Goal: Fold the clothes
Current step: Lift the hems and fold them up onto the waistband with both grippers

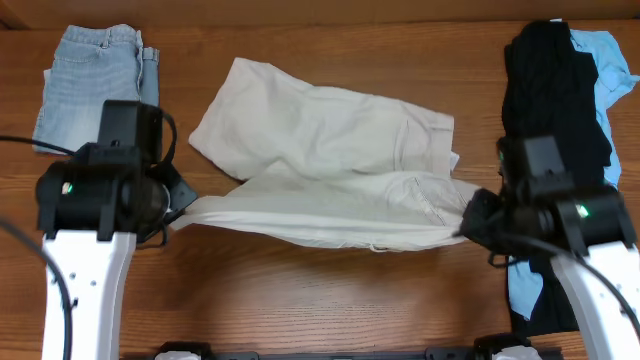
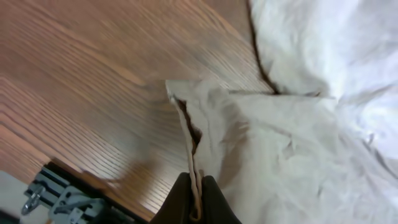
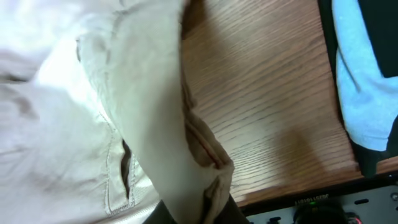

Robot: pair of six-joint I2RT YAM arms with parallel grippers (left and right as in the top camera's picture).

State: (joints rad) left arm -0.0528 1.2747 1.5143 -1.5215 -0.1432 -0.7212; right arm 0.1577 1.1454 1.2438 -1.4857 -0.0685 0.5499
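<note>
The clothes [image 1: 330, 150], pale beige shorts, lie spread across the middle of the table [image 1: 300, 300], one leg doubled over the other. My left gripper [image 1: 180, 212] is shut on the hem at the left end; in the left wrist view the cloth [image 2: 280, 155] runs between the closed dark fingers [image 2: 180, 202]. At the right end my right gripper [image 1: 468, 222] is shut on the waistband corner. The right wrist view shows bunched fabric [image 3: 74, 112] with a pocket slit, pinched at the bottom edge by that gripper [image 3: 208, 210].
Folded light-blue denim shorts [image 1: 90, 80] lie at the back left. A black garment [image 1: 550, 90] over a sky-blue one [image 1: 612, 70] lies along the right side, the blue one [image 3: 367, 81] close to my right arm. The table's front edge is a fair way from both grippers.
</note>
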